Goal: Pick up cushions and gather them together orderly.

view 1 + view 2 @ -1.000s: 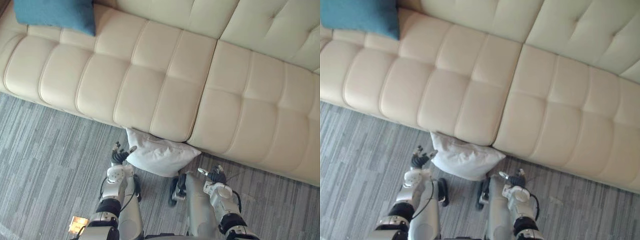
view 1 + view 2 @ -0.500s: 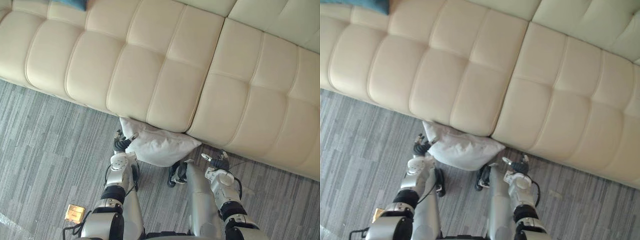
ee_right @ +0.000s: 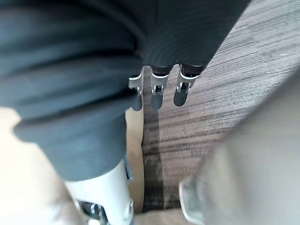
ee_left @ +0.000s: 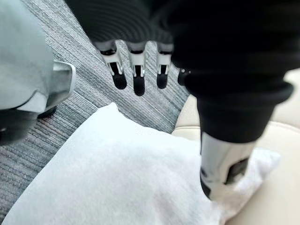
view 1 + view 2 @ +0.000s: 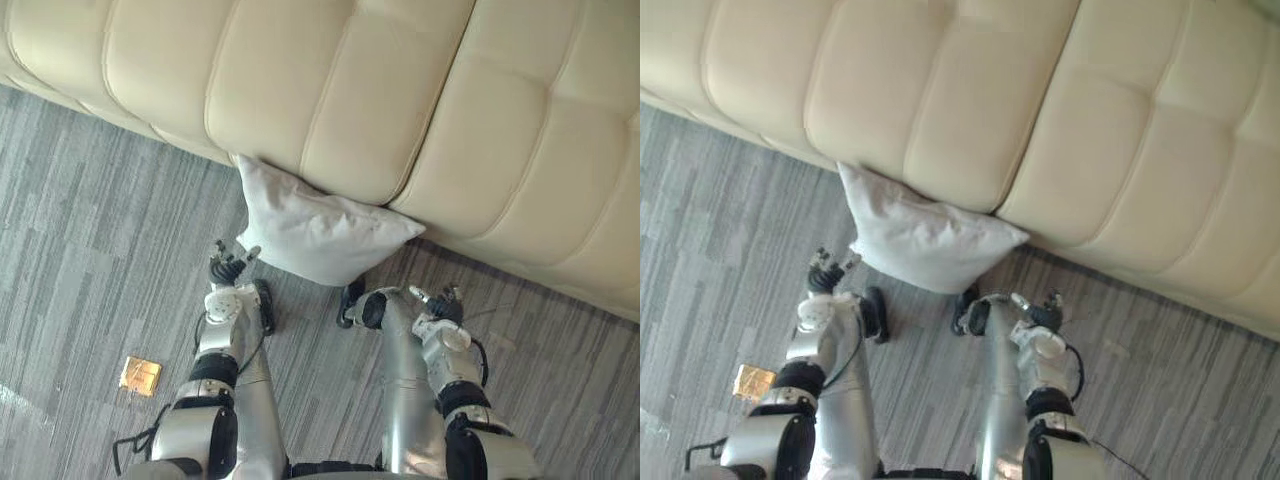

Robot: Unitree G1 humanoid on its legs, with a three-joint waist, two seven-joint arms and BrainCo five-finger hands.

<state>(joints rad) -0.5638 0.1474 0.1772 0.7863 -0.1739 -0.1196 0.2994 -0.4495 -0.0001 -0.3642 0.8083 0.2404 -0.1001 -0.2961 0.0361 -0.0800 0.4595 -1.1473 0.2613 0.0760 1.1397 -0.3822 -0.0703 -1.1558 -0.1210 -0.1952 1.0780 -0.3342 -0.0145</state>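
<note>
The view has been tilted downward since a second ago; the white cushion (image 5: 320, 235) is left on the carpet (image 5: 100, 250) against the sofa (image 5: 400, 100). It is found just beyond the left hand (image 5: 226, 272), whose fingers are spread, with its long axis run toward the relaxed, empty right hand (image 5: 438, 303), which is farther off.

Matt cloth cushion (image 5: 320, 235), smooth cream leather-look sofa (image 5: 400, 90) (faintly glossy), ribbed grey carpet (image 5: 90, 250)
</note>
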